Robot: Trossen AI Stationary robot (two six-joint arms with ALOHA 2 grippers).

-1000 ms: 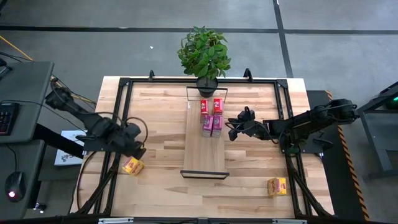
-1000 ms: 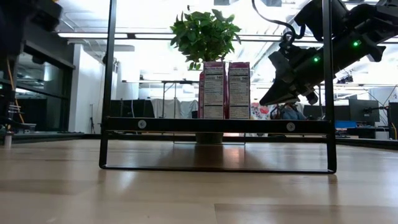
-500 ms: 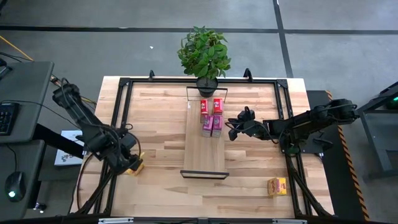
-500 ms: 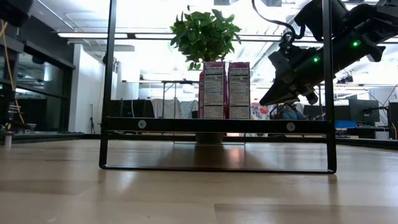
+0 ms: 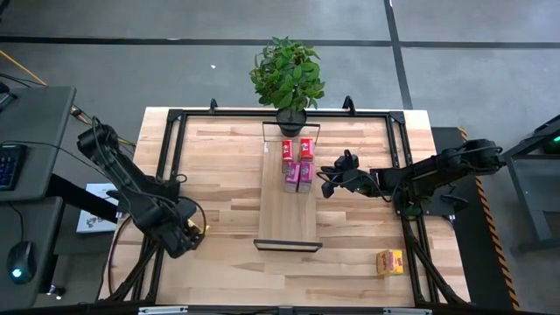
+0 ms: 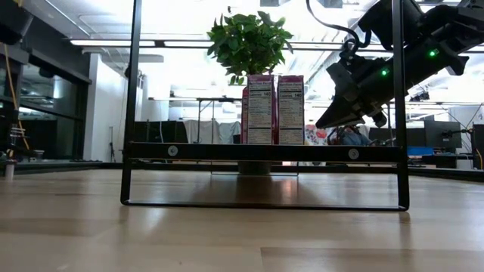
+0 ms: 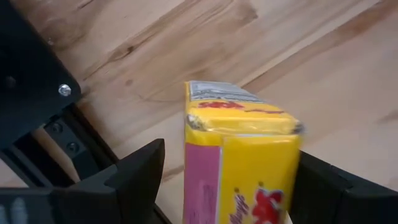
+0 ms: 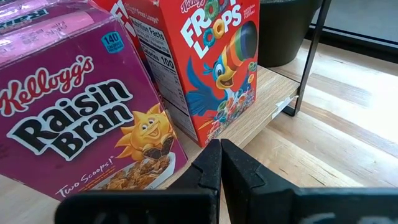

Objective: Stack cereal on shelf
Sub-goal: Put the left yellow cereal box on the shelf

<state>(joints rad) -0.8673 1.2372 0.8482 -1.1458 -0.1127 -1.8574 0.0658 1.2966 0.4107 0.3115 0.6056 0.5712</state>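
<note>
- the shelf [image 5: 288, 210] lies down the middle of the worktop [image 5: 227, 188], with a potted plant [image 5: 287, 77] at its far end.
- two red cereal boxes [image 5: 295, 148] stand on the shelf just in front of the plant, and two pink-magenta cereal boxes [image 5: 297, 175] stand right in front of them, touching.
- the left pincer [image 5: 186, 236] is low over the worktop, well to the left of the shelf's near end, its fingers [image 7: 134, 174] spread on either side of a yellow cereal box [image 7: 239, 158]; the wrist view shows the box between them, but whether they press on it i cannot tell.
- the right pincer [image 5: 325, 182] hangs just to the right of the shelf, beside the pink-magenta boxes, clenched tight with nothing in it.
- a second yellow cereal box [image 5: 389, 261] lies on the worktop well to the right of the shelf's near end.
</note>
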